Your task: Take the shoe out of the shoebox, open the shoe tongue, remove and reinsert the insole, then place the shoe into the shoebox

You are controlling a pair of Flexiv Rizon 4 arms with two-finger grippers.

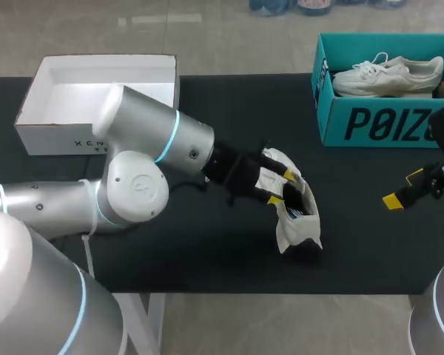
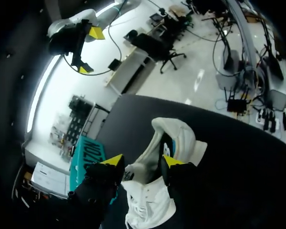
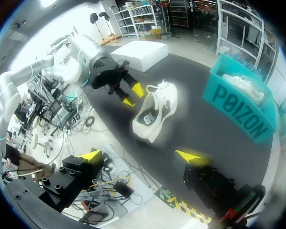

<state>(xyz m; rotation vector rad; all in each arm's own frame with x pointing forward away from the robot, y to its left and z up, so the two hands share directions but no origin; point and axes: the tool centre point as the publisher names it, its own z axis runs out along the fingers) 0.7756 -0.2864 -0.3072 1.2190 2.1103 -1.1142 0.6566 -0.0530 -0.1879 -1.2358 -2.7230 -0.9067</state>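
Silver links of the left arm [image 1: 144,159] fill the near side of the head view and reach across the black bench [image 1: 207,255] to its middle. The left tool [image 1: 282,186] has its yellow-tipped fingers spread, straddling the tongue end of a white shoe's opening; in the left wrist view one fingertip sits at the shoe's opening and the other just outside the collar, though a firm pinch from both sides cannot be made out. This shoe sits upright on the bench, opening and dark-printed insole facing up, well apart from the teal shoebox [image 1: 370,122] at the far right. A second white shoe [image 1: 388,76] rests inside that shoebox. The right tool [image 1: 403,189] hangs over the right end of the bench, fingers spread wide, holding nothing. An open white box [image 1: 59,137] stands at the far left.
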